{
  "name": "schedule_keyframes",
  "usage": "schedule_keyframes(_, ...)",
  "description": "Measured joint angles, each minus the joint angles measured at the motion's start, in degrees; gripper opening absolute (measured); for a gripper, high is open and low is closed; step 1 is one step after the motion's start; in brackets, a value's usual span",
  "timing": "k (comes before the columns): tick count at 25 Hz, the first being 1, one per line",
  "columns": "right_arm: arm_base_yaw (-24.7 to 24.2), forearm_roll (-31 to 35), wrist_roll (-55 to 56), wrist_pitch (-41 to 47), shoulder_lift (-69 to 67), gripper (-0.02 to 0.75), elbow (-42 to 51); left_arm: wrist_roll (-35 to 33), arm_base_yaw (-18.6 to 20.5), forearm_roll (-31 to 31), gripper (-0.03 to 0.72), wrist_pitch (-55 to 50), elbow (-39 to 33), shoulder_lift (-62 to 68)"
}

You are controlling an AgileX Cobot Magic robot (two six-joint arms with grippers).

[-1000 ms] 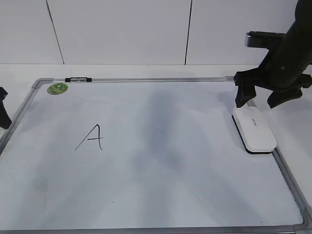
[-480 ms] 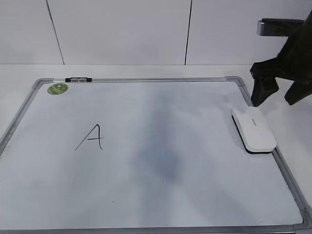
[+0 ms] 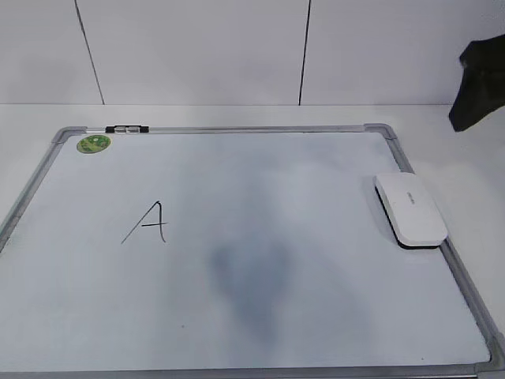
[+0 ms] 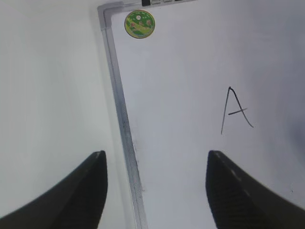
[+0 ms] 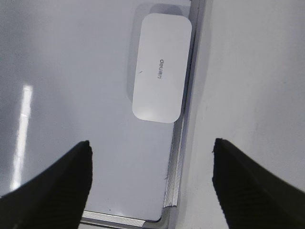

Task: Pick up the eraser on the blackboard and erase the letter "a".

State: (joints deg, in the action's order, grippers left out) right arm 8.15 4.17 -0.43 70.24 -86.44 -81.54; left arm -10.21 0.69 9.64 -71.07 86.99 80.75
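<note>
While the pale wall panels with thin dark seams (image 3: 304,51) fill the background, a plain white tabletop (image 3: 237,114) carries the large white rectangular board with a grey metal frame and rounded corner caps (image 3: 260,253), which lies flat and takes up most of the exterior view. Board surface shows a faint grey reflection toward its lower middle. A round green sticker (image 3: 94,144) sits at the far left corner of the board, and a small dark clip (image 3: 127,128) sits on the far frame rail just beside it. The only mark visible is an angular capital "A" in thin black marker (image 3: 148,223) on the left half of the board; no lowercase letter can be made out. The flat white plastic oblong eraser with rounded corners and small grey print on top (image 5: 159,67) lies on the board at its right edge, touching or just beside the right frame rail, well apart from the marker letter. Right gripper (image 5: 150,179) hangs above the near right corner of the board, fingers spread wide, holding nothing, eraser lying beyond it untouched. Left gripper (image 4: 155,191) hangs over the left frame rail, fingers likewise spread wide and empty, one finger over the table, the other over the board.
</note>
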Motion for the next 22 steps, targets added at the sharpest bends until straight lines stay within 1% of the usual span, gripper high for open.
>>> schedule_keyframes(2,0.0,-0.5,-0.1,0.3,2.8,0.607,0.0,0.5,-0.4,0.0,0.474,-0.1,-2.7,-3.0)
schedule_keyframes(5,0.0,-1.6,-0.1,0.6,7.0,0.601,0.2,1.5,-0.4,0.0,0.474,-0.2,-8.8,-7.5)
schedule_keyframes(9,0.0,-2.1,-0.1,0.9,13.7,0.599,4.1,2.3,-0.4,0.1,0.474,-0.2,-18.9,-14.7)
schedule_keyframes(13,0.0,-2.1,-0.1,1.2,21.1,0.596,11.6,2.4,-0.4,0.2,0.474,-0.2,-28.4,-23.3)
schedule_keyframes(19,0.0,-2.1,0.0,1.0,33.3,0.593,26.9,2.4,-0.4,0.2,0.474,3.7,-41.7,-36.1)
schedule_keyframes(22,0.0,-2.4,0.0,-2.3,40.6,0.592,34.9,2.4,-0.4,0.2,0.474,6.0,-47.5,-41.7)
